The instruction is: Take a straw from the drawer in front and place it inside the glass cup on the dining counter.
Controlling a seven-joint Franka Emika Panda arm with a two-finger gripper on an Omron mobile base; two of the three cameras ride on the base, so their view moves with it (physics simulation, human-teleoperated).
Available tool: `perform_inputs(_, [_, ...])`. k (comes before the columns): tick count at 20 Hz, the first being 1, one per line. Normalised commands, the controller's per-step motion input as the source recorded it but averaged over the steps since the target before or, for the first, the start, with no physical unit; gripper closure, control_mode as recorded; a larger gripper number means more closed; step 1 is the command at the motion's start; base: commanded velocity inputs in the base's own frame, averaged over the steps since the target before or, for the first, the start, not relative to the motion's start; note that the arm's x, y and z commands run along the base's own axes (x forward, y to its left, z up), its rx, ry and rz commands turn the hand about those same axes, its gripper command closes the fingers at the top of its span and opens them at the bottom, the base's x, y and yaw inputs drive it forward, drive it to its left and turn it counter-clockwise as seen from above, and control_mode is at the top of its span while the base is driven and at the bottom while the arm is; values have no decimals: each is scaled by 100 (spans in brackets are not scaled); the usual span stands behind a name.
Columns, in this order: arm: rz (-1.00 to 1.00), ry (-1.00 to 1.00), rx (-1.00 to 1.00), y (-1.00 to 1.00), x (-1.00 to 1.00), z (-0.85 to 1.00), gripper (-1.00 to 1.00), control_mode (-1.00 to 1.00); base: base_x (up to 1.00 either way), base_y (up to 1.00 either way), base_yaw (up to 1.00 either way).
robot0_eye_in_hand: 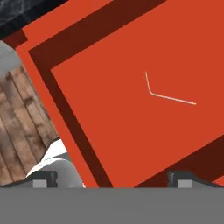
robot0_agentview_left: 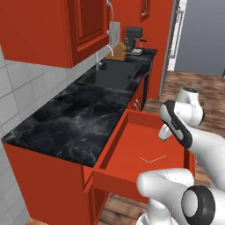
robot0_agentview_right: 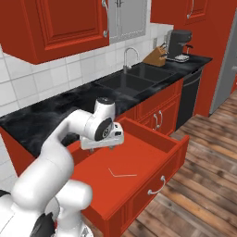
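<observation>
The red drawer stands pulled out under the black kitchen counter. On its flat floor lies the thin pale straw, bent near one end, with nothing else around it. My gripper hangs open above the drawer's inside and points down at it. It is well above the straw and to one side of it, and nothing sits between its fingers. The glass cup and the dining counter are out of view.
A black marble kitchen counter runs behind the drawer, with a sink, a knife block and a coffee machine further along. The drawer front carries a silver handle. Red wall cabinets hang overhead. Below lies a wood floor.
</observation>
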Motion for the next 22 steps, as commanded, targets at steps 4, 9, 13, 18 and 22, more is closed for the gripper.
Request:
perform_inputs(4, [8,-5,-9,28,21,-47,-100,-100,0,0,0])
perform_inputs(9, [0,1,-9,15,48,-27,-100,-100,0,0,0])
perform_inputs(13, [0,3,-5,5,54,-25,-100,-100,0,0,0])
perform_inputs(18, [0,4,0,0,47,-28,-100,-100,0,0,0])
perform_inputs(22, [1,10,0,-6,39,-33,-100,-100,0,0,0])
